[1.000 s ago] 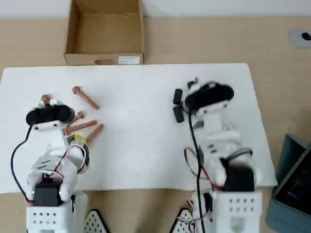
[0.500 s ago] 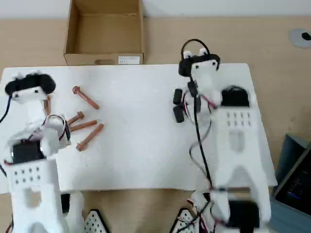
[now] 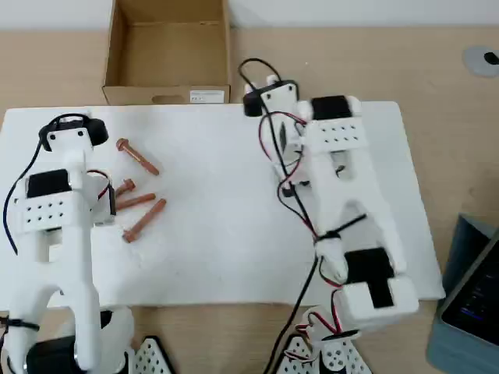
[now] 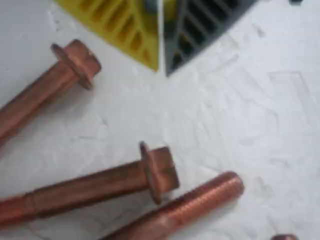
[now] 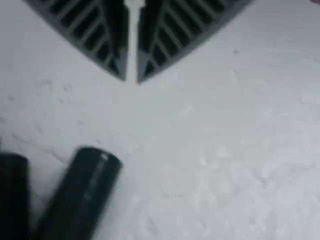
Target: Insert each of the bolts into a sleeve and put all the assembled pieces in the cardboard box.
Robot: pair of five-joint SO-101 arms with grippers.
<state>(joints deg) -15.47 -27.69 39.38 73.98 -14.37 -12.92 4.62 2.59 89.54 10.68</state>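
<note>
Left tool (image 4: 161, 62) clenched, empty, low over bolts (image 3: 134, 202) at left centre of high view. Right tool (image 5: 131, 75) clenched too, holding nothing, just beside a sleeve (image 5: 82, 187) on the worktop (image 3: 210, 241). Box (image 3: 168, 95) upper left. Risk: dropping with jaws shut would knock bolts or roll the sleeve away. Bolts lie close, so a double grab is likely.

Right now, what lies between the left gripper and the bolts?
Nothing. In the left wrist view the stretch is bare: plain white mat lies between the left gripper and the bolts.
</note>
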